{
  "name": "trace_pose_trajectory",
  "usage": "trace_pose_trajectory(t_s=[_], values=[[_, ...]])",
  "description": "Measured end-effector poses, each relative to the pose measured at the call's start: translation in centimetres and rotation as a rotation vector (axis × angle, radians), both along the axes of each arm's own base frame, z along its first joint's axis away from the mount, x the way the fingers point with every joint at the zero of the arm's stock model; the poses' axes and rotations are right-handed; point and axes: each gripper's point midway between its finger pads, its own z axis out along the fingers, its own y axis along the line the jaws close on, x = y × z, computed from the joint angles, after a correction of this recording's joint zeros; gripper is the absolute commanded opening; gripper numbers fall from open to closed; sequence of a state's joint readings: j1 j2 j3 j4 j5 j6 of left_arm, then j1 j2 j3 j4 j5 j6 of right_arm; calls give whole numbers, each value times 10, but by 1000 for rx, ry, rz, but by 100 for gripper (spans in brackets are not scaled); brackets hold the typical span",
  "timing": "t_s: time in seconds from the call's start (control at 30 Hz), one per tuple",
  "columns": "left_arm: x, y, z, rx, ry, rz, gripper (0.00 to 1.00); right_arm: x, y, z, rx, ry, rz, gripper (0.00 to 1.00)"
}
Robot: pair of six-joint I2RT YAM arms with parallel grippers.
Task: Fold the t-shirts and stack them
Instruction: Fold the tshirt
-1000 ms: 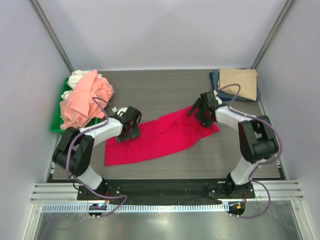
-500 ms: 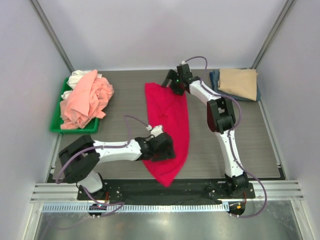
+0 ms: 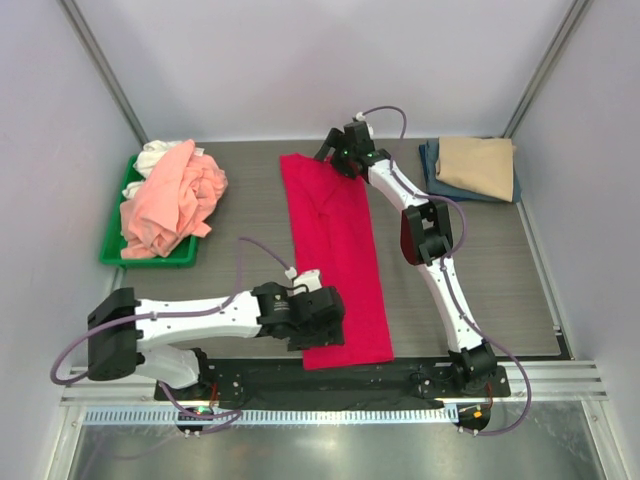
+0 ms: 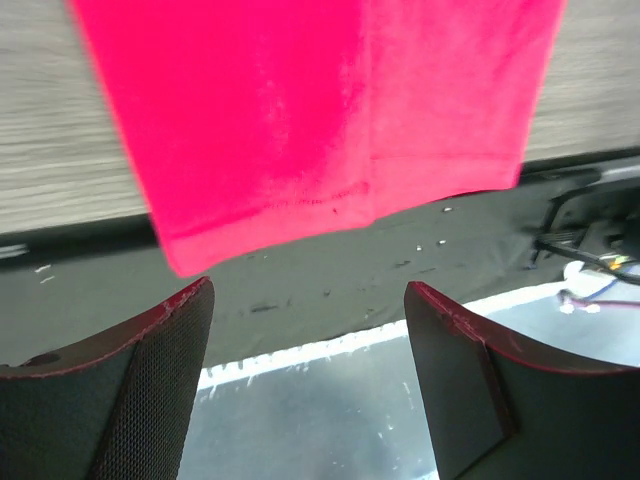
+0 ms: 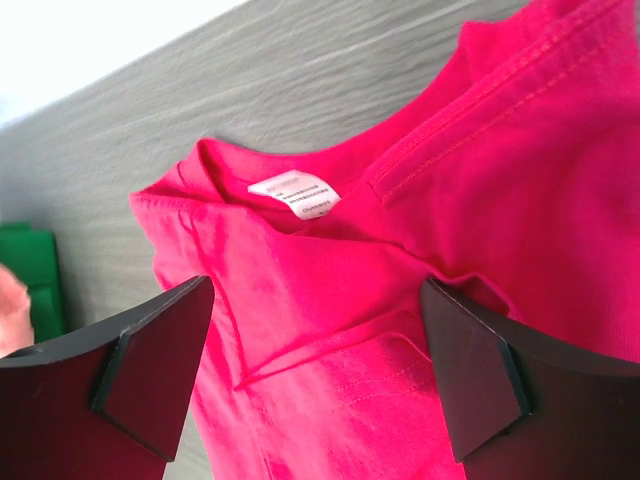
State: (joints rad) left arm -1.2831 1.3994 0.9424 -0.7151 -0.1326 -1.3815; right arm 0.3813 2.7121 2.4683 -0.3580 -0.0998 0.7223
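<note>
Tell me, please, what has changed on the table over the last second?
The crimson t-shirt swung from crosswise to a straight strip from the far side to the near edge. The right gripper carried its collar end away, the left gripper drew its hem nearer; both now stand open, gripping nothing. The salmon-pink t-shirts heaped in the green tray and the folded tan t-shirt stayed put.

A crimson t-shirt (image 3: 335,260) lies lengthwise from the tabletop's (image 3: 480,270) far edge to its near edge. The left gripper (image 3: 325,325) is over its near-left hem and the right gripper (image 3: 335,155) over its far end. A folded tan shirt (image 3: 478,165) lies at the far-right corner.
</note>
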Motion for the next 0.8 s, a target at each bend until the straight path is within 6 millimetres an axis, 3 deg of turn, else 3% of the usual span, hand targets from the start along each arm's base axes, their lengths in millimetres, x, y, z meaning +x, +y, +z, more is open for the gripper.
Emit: trace_pose_trajectory(t_s=[0.1, 0.2, 0.37, 0.6, 0.7, 0.8], values=[[9, 13, 23, 17, -58, 35, 78, 8, -11, -1, -14, -11, -69, 92], [14, 33, 32, 56, -100, 78, 78, 19, -20, 1, -5, -42, -105, 93], [4, 39, 33, 72, -136, 76, 78, 43, -38, 5, 17, -100, -150, 95], [-1, 48, 27, 155, -182, 56, 79, 45, -50, 12, 1, -119, -154, 100], [5, 52, 30, 164, -217, 64, 80, 38, -52, 29, -20, -125, -110, 100], [13, 54, 37, 151, -261, 78, 79, 26, -57, 76, -31, -163, -78, 100]])
